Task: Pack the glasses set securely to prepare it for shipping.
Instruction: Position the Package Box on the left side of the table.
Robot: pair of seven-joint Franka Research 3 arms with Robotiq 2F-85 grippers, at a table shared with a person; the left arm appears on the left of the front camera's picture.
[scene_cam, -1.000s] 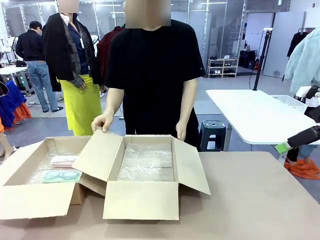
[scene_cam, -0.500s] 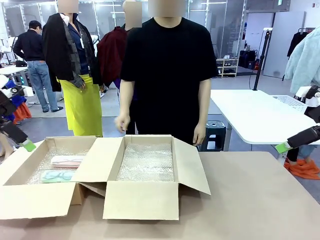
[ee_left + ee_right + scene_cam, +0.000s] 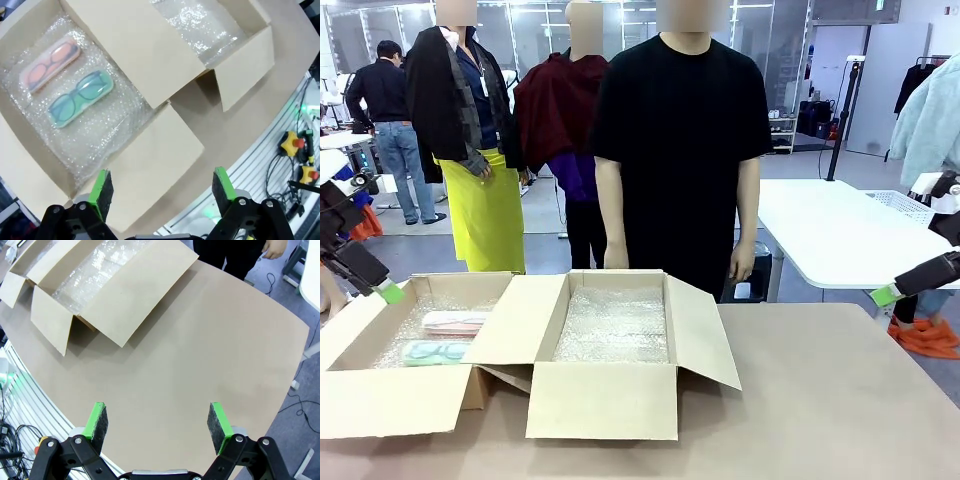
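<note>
The glasses set lies on bubble wrap in the left cardboard box [image 3: 380,400]: a pale pink case [image 3: 453,321] behind a mint green case [image 3: 440,351]. From above, the left wrist view shows the pink case [image 3: 50,64] and the mint case [image 3: 80,98] side by side, spectacles visible through their clear tops. My left gripper [image 3: 160,192] hovers open above that box's near flap, and it appears at the far left edge [image 3: 382,288] over the box's corner. My right gripper [image 3: 157,422] hangs open over bare table, off to the right edge [image 3: 890,293]. Neither holds anything.
A second open cardboard box [image 3: 605,400] lined with bubble wrap [image 3: 613,325] stands mid-table, its flaps spread; one flap overlaps the left box. A person in a black shirt [image 3: 685,150] stands behind it, hands down. The brown tabletop [image 3: 840,400] is bare at the right.
The person let go of the box flap, straightened up and stepped to the right. My left arm came into view at the left edge. The right gripper stayed put.
</note>
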